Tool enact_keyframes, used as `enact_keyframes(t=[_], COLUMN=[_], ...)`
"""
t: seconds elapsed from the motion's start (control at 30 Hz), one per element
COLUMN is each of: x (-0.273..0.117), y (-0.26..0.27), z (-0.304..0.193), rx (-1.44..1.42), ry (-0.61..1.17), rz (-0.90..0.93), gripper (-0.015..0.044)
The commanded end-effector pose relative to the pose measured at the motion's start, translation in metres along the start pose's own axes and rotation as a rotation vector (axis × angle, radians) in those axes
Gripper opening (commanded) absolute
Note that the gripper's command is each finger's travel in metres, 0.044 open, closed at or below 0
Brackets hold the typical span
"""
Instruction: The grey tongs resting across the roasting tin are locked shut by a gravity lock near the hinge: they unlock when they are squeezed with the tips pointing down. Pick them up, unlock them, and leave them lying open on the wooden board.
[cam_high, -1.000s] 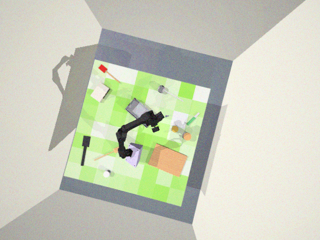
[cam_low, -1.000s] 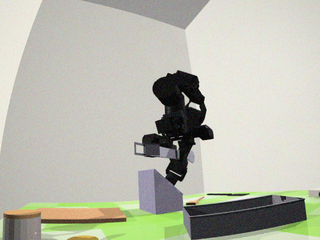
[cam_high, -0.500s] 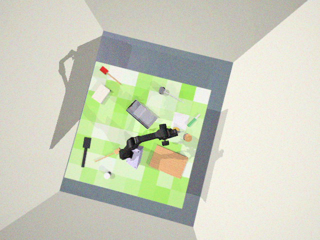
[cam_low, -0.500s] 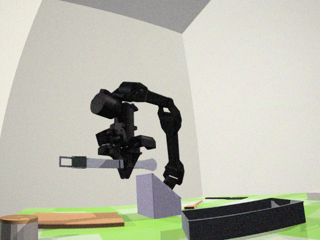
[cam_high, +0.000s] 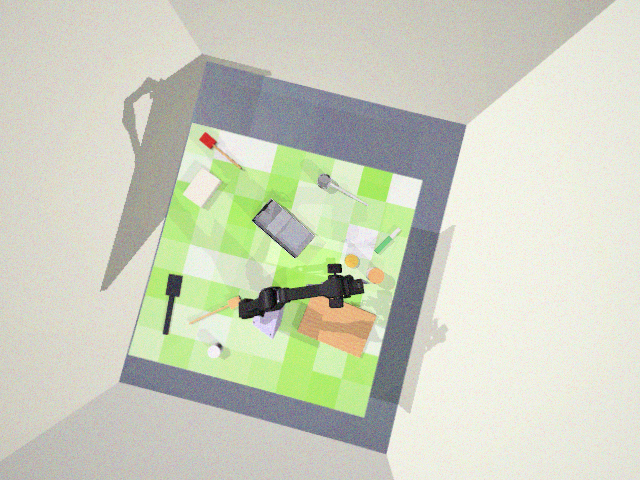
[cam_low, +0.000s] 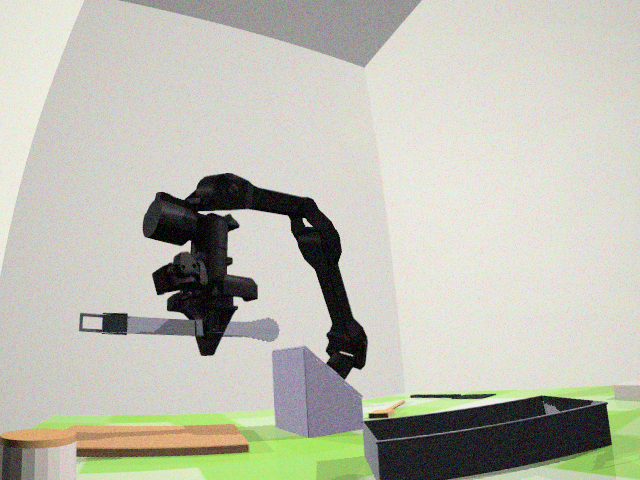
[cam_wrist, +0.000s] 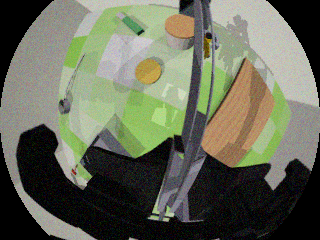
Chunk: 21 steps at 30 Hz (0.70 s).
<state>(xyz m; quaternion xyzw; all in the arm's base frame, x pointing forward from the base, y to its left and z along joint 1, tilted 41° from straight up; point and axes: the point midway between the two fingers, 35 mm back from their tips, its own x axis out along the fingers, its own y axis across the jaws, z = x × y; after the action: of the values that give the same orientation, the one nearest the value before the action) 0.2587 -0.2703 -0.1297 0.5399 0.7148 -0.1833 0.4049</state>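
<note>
Grey metal tongs (cam_low: 155, 325) are hanging level, arms together, in the black parallel-jaw gripper (cam_low: 208, 335), which is clamping narrowly mid-length. Arm is holding them high over the rectangular wooden board (cam_high: 338, 322) near the table's right edge. Judgement: tips need tilting down before squeezing, so the lock is probably not released.

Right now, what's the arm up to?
The arm's tool is shut on the grey tongs and holds them high in the air, roughly level, above the near edge of the wooden board. The roasting tin sits apart with nothing across it. In the wrist view the two tong arms lie close together, so they look locked shut. They are not yet set down on the board.
</note>
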Motion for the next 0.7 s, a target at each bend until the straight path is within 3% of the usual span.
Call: enact_keyframes(t=[0.0,0.67], x=[-0.007,-0.011], y=[-0.031,-0.193], z=[0.008,0.009], rx=[0.045,0.304], ry=[-0.019,-0.025], rz=[0.002,-0.011], gripper=[-0.0150,-0.0150])
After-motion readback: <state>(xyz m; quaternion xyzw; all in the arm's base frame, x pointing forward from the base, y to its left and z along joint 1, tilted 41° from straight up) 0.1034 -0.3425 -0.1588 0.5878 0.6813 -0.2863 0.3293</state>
